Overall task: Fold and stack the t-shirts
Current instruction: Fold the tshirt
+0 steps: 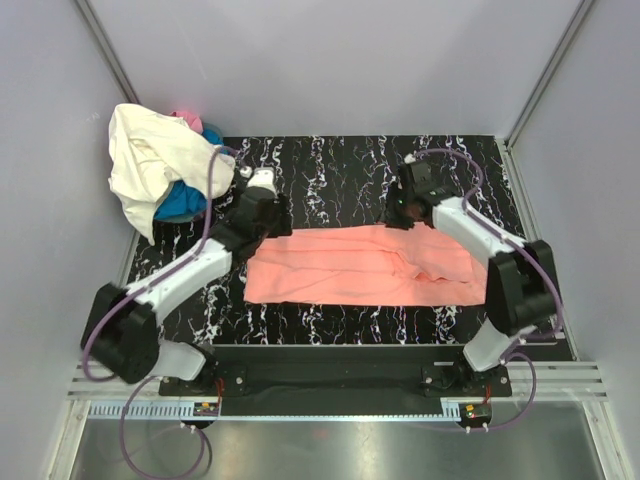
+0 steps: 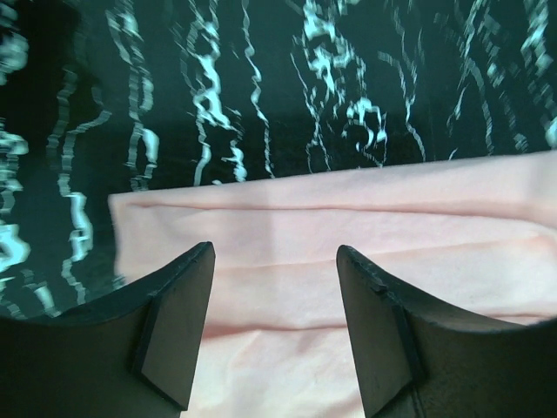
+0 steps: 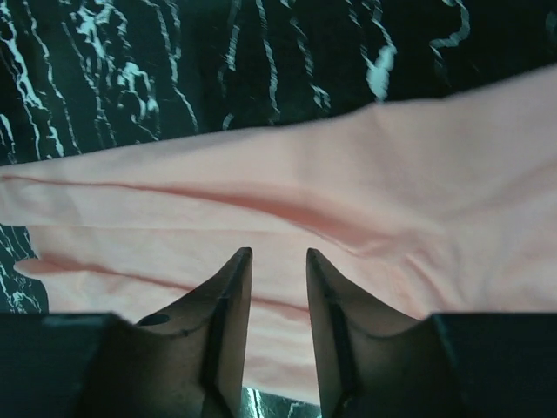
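The salmon-pink cloth t-shirt (image 1: 360, 265) is laid out flat for folding, with the left claw (image 2: 274, 252) and right claw (image 3: 277, 254) held open and empty above it.

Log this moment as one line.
pink shirt: laid flat; left pincer: open over it; right pincer: open over it; other shirts: heaped back-left

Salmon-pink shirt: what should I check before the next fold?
1. Salmon-pink shirt laid out as a long strip: ok.
2. Strip smooth: not ok, wrinkled toward its right end.
3. Left end effector open, empty, over the strip's left end: ok.
4. Right end effector with jaws apart, nothing gripped: ok.
5. Either end effector touching cloth: no.
6. Cream-white shirt apart from the strip: ok.
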You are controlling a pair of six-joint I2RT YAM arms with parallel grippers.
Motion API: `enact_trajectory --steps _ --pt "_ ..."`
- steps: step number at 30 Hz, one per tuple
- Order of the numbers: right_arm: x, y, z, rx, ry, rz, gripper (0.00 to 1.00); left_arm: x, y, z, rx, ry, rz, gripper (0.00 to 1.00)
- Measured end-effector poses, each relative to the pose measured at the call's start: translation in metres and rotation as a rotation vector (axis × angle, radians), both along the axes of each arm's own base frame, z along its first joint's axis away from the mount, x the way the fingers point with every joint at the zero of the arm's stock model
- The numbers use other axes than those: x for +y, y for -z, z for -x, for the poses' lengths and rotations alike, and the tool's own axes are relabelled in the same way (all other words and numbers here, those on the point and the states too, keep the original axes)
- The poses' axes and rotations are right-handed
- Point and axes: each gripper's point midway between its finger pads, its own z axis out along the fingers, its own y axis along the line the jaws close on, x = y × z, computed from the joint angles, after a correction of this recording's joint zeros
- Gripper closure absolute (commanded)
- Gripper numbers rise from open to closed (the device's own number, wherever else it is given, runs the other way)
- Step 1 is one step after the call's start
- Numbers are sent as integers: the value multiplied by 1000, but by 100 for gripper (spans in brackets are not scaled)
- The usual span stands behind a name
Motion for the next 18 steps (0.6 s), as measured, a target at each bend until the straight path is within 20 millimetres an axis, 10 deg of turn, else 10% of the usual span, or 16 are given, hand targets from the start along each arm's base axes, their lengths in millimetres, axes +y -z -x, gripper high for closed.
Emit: enact_trajectory --steps 8,18 --pt "55 29 -67 58 -105 -9 75 64 -44 14 -139 -139 34 34" --pt "70 84 -48 216 -154 35 80 72 -19 22 -81 -144 -8 35"
